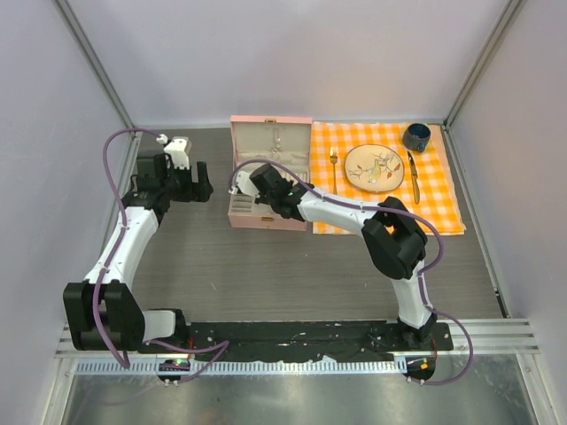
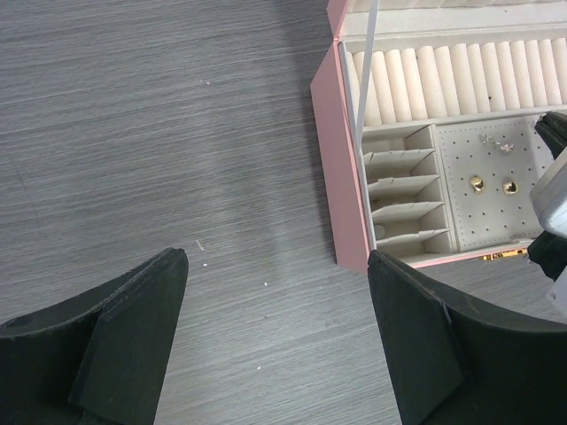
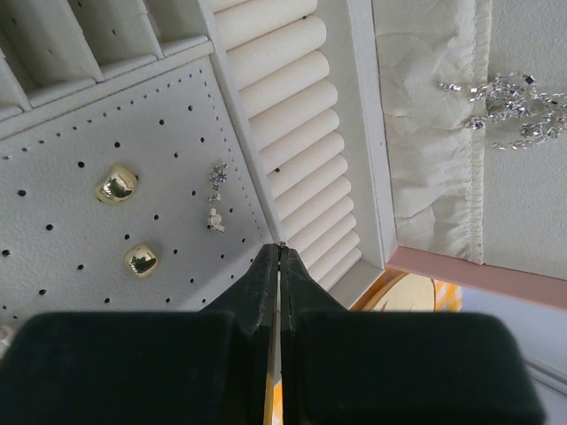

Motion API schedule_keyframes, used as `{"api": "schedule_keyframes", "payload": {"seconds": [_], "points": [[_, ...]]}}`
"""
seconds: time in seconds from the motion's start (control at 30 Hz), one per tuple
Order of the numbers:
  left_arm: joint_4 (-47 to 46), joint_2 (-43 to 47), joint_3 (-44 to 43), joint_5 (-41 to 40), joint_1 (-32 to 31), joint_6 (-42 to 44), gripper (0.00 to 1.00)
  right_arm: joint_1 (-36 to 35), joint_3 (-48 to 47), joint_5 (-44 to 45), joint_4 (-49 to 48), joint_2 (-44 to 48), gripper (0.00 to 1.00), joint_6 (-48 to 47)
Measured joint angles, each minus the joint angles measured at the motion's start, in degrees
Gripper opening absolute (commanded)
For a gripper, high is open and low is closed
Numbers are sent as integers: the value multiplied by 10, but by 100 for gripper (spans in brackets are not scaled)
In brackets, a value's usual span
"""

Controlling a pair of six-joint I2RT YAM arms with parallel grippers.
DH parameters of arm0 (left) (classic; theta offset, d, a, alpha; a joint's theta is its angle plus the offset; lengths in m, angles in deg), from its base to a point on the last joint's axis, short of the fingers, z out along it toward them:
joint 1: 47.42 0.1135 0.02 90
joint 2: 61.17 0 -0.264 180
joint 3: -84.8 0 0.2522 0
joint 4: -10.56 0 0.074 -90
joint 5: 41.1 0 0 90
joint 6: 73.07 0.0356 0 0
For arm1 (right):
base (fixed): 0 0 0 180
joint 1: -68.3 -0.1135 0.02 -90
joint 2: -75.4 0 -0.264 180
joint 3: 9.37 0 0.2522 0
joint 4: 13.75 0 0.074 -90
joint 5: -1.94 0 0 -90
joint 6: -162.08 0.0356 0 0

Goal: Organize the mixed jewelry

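From above, my left tool [image 1: 200, 181] hangs released over the grey surface [image 1: 292, 274] toward the far left corner, just left of the open pink case [image 1: 270, 142] at the middle of the far edge. My right tool [image 1: 257, 181] reaches in over that case's tray. The mixed jewelry [image 1: 381, 168], thin pale strands and tiny bits, lies on a round plate [image 1: 348, 168] on the orange checked cloth [image 1: 443, 204] at the far right corner. The plate sits between a gold fork [image 1: 334, 168] and a gold knife [image 1: 414, 177], with a dark cup [image 1: 416, 137] behind. Through my left wrist, my fingers [image 2: 133, 345] are spread wide with only bare surface between them. The case stands to their right and shows ring rolls [image 2: 461, 80], narrow divided slots [image 2: 403, 199] and a perforated pad [image 2: 461, 221]. The pad carries two gold studs [image 2: 477, 183] and small silvery bits [image 2: 496, 142]. Through my right wrist, my fingertips [image 3: 266, 266] are clenched together above the pad's edge beside the ring rolls. I cannot tell whether anything tiny is pinched there. The studs and silvery bits lie just left of the tips, and a sparkly silvery piece [image 3: 514, 97] rests against the lid above its gathered pocket [image 3: 434, 133].
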Motion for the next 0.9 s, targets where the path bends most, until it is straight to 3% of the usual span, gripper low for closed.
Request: {"api": "schedule_keyframes", "payload": {"seconds": [0.9], "points": [[0, 0, 0, 0, 4, 0, 87, 0, 8, 7, -1, 0, 1, -3]]}}
